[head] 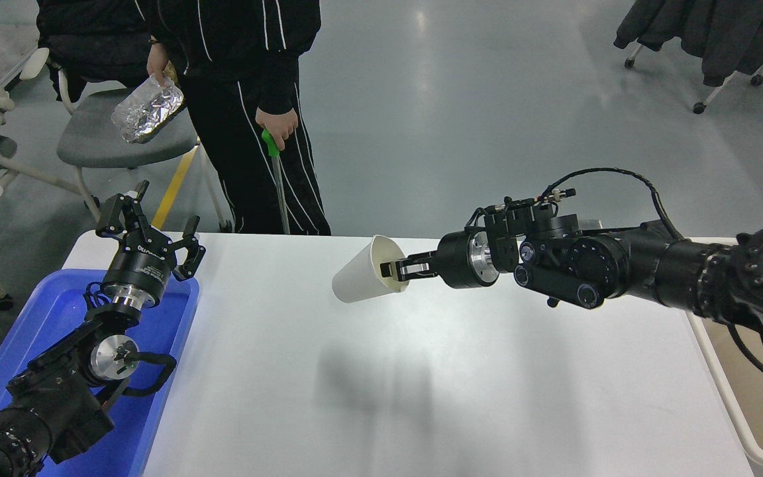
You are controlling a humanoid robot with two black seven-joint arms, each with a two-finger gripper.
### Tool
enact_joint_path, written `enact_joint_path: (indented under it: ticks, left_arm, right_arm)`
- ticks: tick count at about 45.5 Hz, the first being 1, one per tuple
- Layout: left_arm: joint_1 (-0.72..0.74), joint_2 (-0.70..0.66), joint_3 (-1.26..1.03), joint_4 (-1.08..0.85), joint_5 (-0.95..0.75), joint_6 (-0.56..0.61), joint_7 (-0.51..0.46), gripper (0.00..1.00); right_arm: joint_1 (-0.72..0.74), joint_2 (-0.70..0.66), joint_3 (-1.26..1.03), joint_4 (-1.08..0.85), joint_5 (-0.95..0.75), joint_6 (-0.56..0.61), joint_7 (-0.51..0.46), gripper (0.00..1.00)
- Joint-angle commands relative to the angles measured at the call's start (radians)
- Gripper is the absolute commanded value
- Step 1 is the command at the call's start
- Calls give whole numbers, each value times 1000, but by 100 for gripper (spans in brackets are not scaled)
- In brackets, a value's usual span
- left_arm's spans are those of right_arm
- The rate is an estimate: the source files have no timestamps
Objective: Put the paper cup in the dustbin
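My right gripper (pixel 389 269) is shut on the rim of the white paper cup (pixel 361 278) and holds it in the air above the middle of the table, tilted with its mouth toward the right. The cup's shadow lies on the table (pixel 421 397) below it. The beige dustbin (pixel 736 424) stands off the table's right edge, partly behind my right arm. My left gripper (pixel 150 222) is open and parked at the lower left above the blue tray (pixel 53 311).
A person in black striped clothes (pixel 249 112) stands at the table's far side, holding a foil packet (pixel 148 109) and a green-handled stick (pixel 275 172). A grey chair (pixel 103 139) stands behind on the left.
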Motion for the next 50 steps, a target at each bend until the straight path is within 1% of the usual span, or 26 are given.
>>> enact_joint_path:
  ticks: [1, 5, 9, 14, 19, 23, 28, 32, 34, 38, 50]
  left_arm:
    - [0, 0, 0, 0, 0, 0, -1, 100]
    - [0, 0, 0, 0, 0, 0, 1, 100]
    - [0, 0, 0, 0, 0, 0, -1, 100]
    - [0, 0, 0, 0, 0, 0, 1, 100]
    - [0, 0, 0, 0, 0, 0, 1, 100]
    - [0, 0, 0, 0, 0, 0, 1, 100]
    - [0, 0, 0, 0, 0, 0, -1, 100]
    - [0, 0, 0, 0, 0, 0, 1, 100]
    - [0, 0, 0, 0, 0, 0, -1, 100]
    - [0, 0, 0, 0, 0, 0, -1, 100]
    - [0, 0, 0, 0, 0, 0, -1, 100]
  right_arm:
    - [-11, -42, 135, -10, 91, 0, 0, 0]
    - [-23, -56, 179, -29, 143, 0, 0, 0]
    - [-37, -56, 190, -108, 189, 0, 0, 0]
    - [-69, -56, 191, -272, 217, 2, 0, 0]
    - [-116, -57, 191, -516, 238, 14, -1, 0]
    - [-161, -63, 191, -665, 256, 17, -1, 0]
    - [-207, -100, 191, -753, 299, 23, -11, 0]
    - [-247, -146, 191, -791, 370, 17, -20, 0]
    - [-271, -166, 191, -814, 407, 17, -34, 0]
    - [-320, -198, 191, -866, 462, 14, -92, 0]
    - [-452, -238, 193, -972, 517, -26, -245, 0]
